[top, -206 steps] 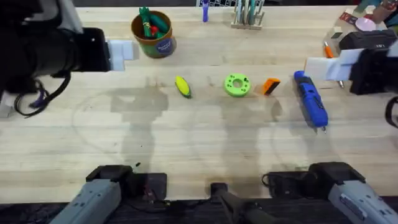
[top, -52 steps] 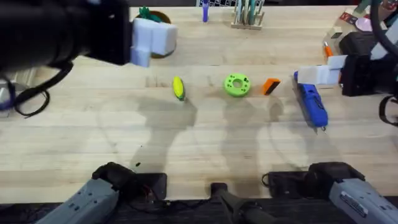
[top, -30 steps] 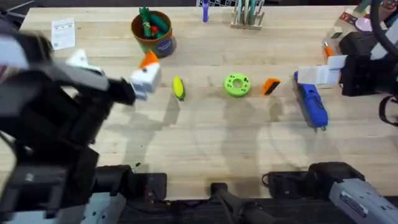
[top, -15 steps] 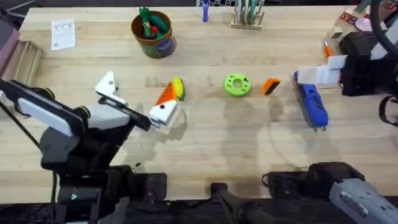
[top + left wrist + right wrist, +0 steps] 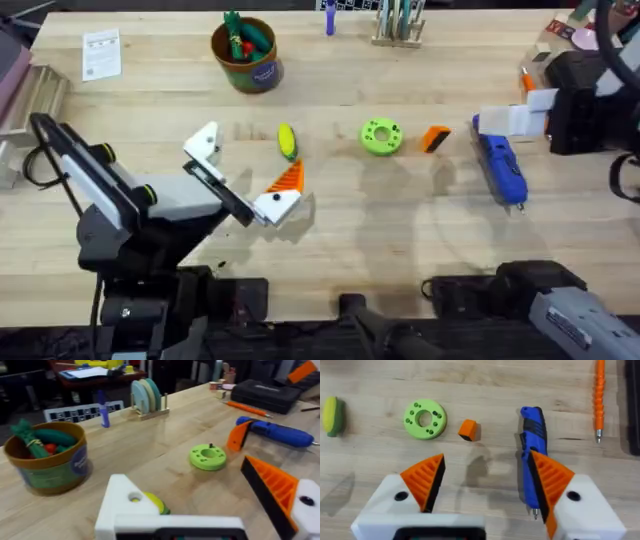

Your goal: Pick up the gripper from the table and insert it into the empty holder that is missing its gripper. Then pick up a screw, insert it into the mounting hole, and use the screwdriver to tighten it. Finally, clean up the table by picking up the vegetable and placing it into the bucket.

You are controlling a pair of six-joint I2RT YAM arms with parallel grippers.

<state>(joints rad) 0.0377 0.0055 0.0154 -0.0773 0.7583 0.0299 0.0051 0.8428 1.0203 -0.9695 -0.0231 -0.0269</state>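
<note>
Swinging my left jaws (image 5: 245, 180) down beside the corn, spread and empty; right jaws (image 5: 485, 487) apart, should take the loose orange finger (image 5: 436, 138) squarely.

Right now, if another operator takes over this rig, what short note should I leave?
The left gripper is open and empty; one side is a bare holder. The right gripper is open and empty, above the screwdriver. The loose gripper lies beside the green disc. The vegetable is on the table, outside the bucket. Done: nothing. Left: every step.
</note>
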